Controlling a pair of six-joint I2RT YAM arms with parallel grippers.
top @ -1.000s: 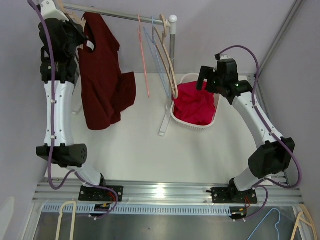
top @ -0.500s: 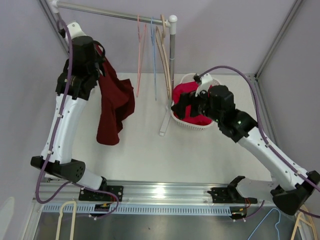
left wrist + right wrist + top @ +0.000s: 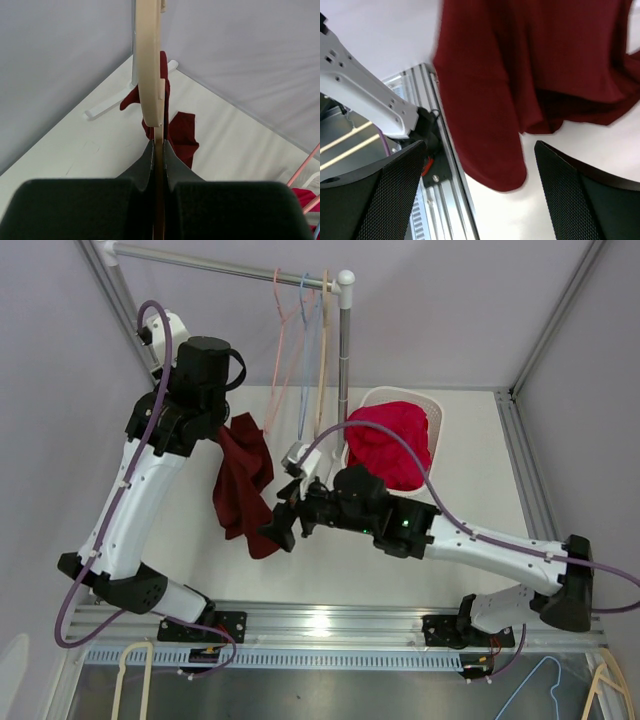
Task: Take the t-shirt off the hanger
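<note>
Firmly, left fingers (image 3: pixel 144 167) clamped on hanger (image 3: pixel 149 65), right fingers (image 3: pixel 395 190) wide apart, facing t-shirt (image 3: pixel 530 55) hem

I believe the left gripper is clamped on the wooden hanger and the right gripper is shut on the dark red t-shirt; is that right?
Not quite: the right gripper is open, its jaws spread with the t-shirt hanging ahead of them, as the right wrist view shows. The left gripper is clamped on the wooden hanger.
</note>
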